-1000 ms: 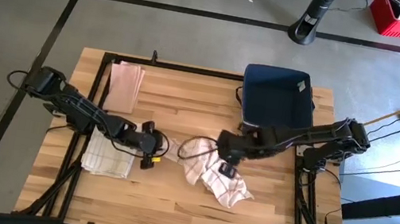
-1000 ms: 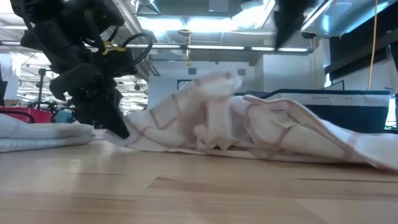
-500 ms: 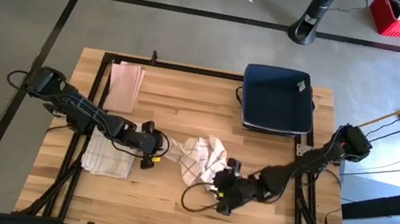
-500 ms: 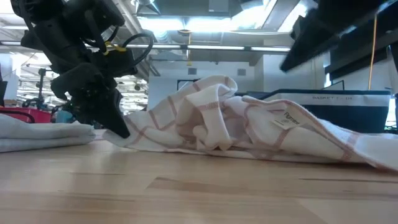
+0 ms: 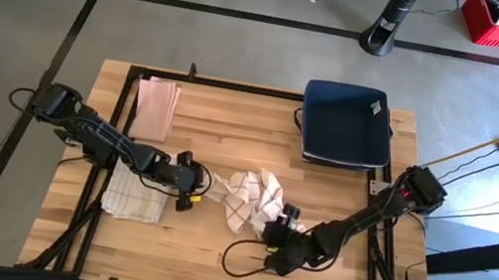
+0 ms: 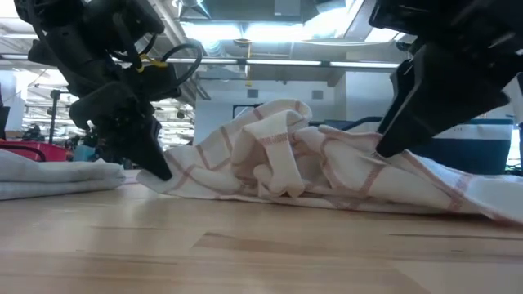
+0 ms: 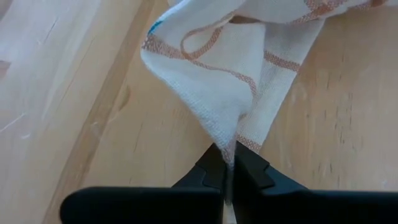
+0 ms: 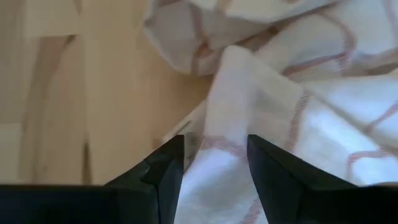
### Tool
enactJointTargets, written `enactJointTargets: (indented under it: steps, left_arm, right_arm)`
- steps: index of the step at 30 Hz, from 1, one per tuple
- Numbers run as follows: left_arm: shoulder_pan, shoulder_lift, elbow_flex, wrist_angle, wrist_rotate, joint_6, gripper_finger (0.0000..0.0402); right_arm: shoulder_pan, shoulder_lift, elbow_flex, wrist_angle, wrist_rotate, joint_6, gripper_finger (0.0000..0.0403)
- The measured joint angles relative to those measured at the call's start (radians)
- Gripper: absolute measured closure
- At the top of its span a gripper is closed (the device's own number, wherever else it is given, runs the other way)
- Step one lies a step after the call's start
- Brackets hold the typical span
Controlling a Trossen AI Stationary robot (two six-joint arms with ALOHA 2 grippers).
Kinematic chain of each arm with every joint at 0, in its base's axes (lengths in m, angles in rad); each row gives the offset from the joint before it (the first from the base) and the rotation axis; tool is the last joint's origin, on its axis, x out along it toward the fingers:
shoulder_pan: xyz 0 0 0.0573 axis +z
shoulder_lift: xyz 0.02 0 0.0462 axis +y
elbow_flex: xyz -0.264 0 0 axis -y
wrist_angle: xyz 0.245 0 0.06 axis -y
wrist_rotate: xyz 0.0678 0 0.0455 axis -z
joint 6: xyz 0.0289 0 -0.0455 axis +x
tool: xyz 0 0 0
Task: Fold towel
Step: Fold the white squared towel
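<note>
White towel with reddish-brown checked lines (image 5: 248, 198): crumpled in a heap near the middle of the light wooden slatted table (image 5: 231, 127) in the high view. Left gripper (image 5: 190, 187) at the heap's left edge, right gripper (image 5: 282, 224) at its lower right. Dark blue square tray (image 5: 346, 123) at the far right of the table, folded pink cloth (image 5: 154, 108) at far left, folded white checked cloth (image 5: 135, 194) under the left arm.

Low view: heap bunched between both grippers; no lettering legible on the tray behind.

Left wrist view: fingers (image 7: 211, 167) pinched tight on a towel corner.

Right wrist view: fingers (image 8: 166, 167) spread apart, a fold of towel lying between them, not clamped.
</note>
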Motion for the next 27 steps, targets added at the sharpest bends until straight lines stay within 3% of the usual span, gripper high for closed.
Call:
enactJointTargets:
  steps: [6, 13, 22, 27]
  left_arm:
    - [0.000, 0.000, 0.000, 0.004, 0.000, -0.009, 0.0389]
    - [0.009, 0.000, 0.000, 0.003, 0.000, 0.007, 0.0387]
    - [0.025, -0.023, 0.089, -0.066, 0.039, 0.081, 0.0386]
    - [0.019, -0.049, 0.196, -0.227, 0.044, 0.115, 0.0386]
  right_arm:
    - [-0.001, -0.007, 0.000, -0.041, 0.047, -0.009, 0.0254]
    - [-0.003, -0.047, 0.067, -0.186, 0.068, -0.009, 0.0389]
    - [-0.067, -0.054, 0.072, -0.164, 0.072, -0.061, 0.0396]
    - [-0.095, -0.057, 0.096, -0.165, 0.055, -0.170, 0.0399]
